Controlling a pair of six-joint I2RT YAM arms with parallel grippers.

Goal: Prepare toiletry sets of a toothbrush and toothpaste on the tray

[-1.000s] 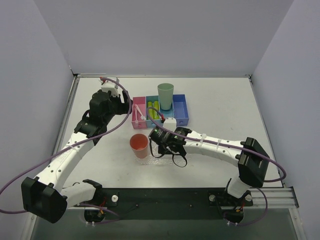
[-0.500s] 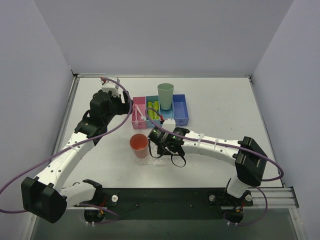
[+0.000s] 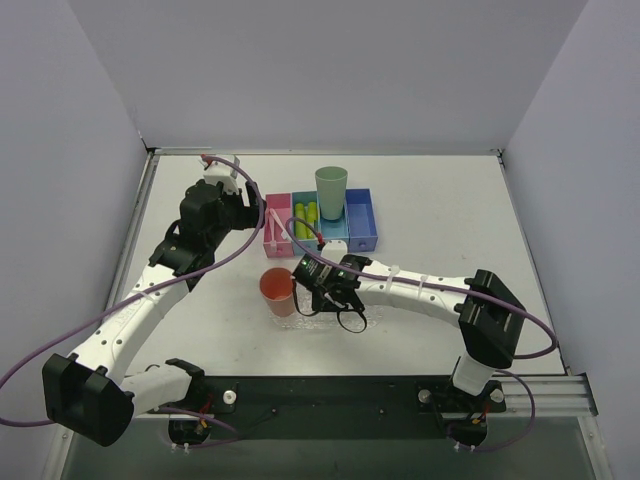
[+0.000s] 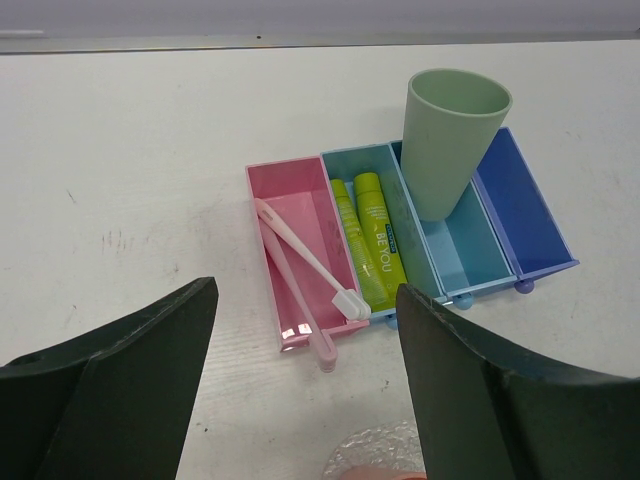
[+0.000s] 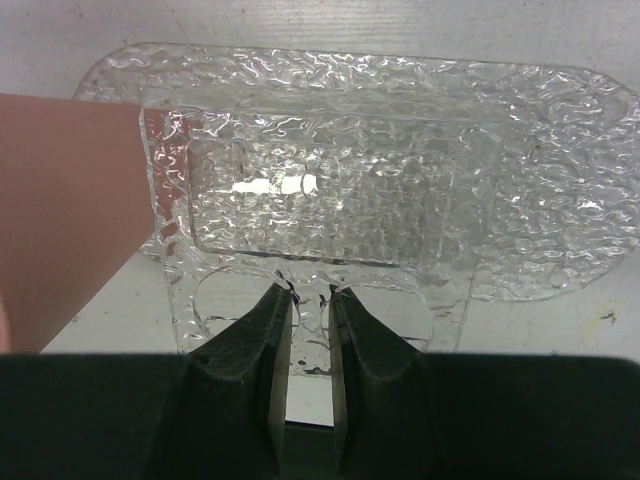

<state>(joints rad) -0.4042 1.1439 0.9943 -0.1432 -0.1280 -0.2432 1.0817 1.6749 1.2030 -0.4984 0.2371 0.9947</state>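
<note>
Holding a clear rectangular holder above the clear, bumpy tray (image 5: 400,150), just near of the bins (image 4: 520,210), with the right gripper (image 5: 308,300). Hovering the left gripper (image 4: 305,300), fingers spread, above two pink toothbrushes (image 4: 300,250) and two yellow-green toothpaste tubes (image 4: 375,235) in those bins. Standing one green cup (image 4: 450,140) there, one salmon cup (image 5: 60,200) on the tray's left end; white table (image 4: 130,150), pale walls (image 3: 320,70).

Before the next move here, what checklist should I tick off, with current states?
1. Left claw open above bins: ok.
2. Thin pink-handled toothbrushes reachable in pink bin: ok.
3. Yellow-green toothpaste tubes lying in teal bin: ok.
4. Clear bumpy oval tray has bare space: ok; only a salmon cup at its left end.
5. Right claw gripping clear rectangular holder above tray: ok.
6. Any set on tray: not ok, none yet.
</note>
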